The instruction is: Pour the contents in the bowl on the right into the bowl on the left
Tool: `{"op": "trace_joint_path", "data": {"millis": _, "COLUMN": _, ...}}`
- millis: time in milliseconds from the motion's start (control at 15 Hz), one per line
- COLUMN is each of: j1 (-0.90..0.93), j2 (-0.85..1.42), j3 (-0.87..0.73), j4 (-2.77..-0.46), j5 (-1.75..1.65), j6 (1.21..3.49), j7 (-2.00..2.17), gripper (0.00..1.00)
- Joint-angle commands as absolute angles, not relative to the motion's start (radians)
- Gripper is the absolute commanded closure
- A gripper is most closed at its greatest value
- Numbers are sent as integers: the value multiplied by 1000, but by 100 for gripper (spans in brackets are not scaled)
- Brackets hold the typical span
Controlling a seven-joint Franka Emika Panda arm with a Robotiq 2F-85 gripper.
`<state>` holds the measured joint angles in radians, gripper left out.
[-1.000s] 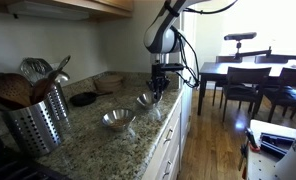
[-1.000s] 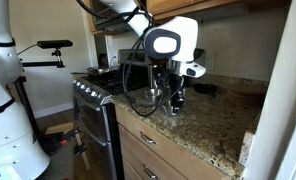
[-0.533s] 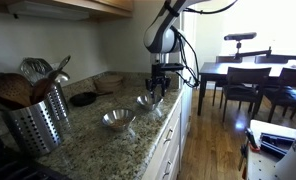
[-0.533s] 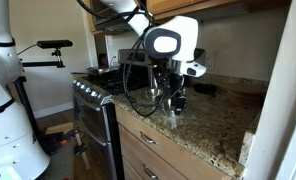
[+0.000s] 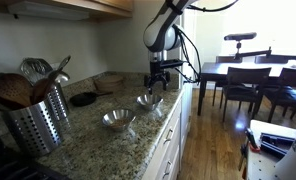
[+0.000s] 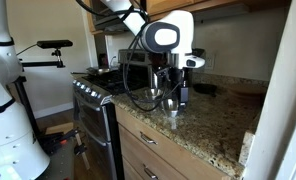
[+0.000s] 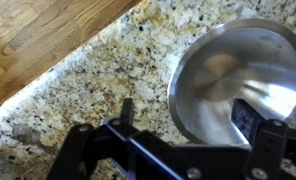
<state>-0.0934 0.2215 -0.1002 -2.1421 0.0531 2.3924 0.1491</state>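
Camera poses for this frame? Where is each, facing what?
Exterior: beside the utensil holder, faces along the counter past the near bowl and far bowl to the dining table; arm and end effector show.
Exterior: opposite counter end, faces the stove; arm shows.
Wrist: straight down on the far bowl; open fingers show.
All share that bowl and counter.

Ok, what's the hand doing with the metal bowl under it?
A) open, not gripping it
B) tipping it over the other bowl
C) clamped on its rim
A: in the wrist view the hand stands open, its fingers well apart on either side of the rim of the metal bowl, which sits upright on the counter.
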Motion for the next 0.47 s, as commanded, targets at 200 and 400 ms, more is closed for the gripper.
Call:
{"op": "trace_joint_path", "data": {"millis": 200, "j1": -67, "j2": 188, "j3": -104, "j4": -2143, "j5": -47, "j6": 2389, "j7": 243, "gripper": 0}}
{"op": "trace_joint_path", "data": {"millis": 400, "j1": -64, "j2": 182, "j3": -103, "j4": -2145, "j5": -52, "j6": 2389, "j7": 252, "gripper": 0}}
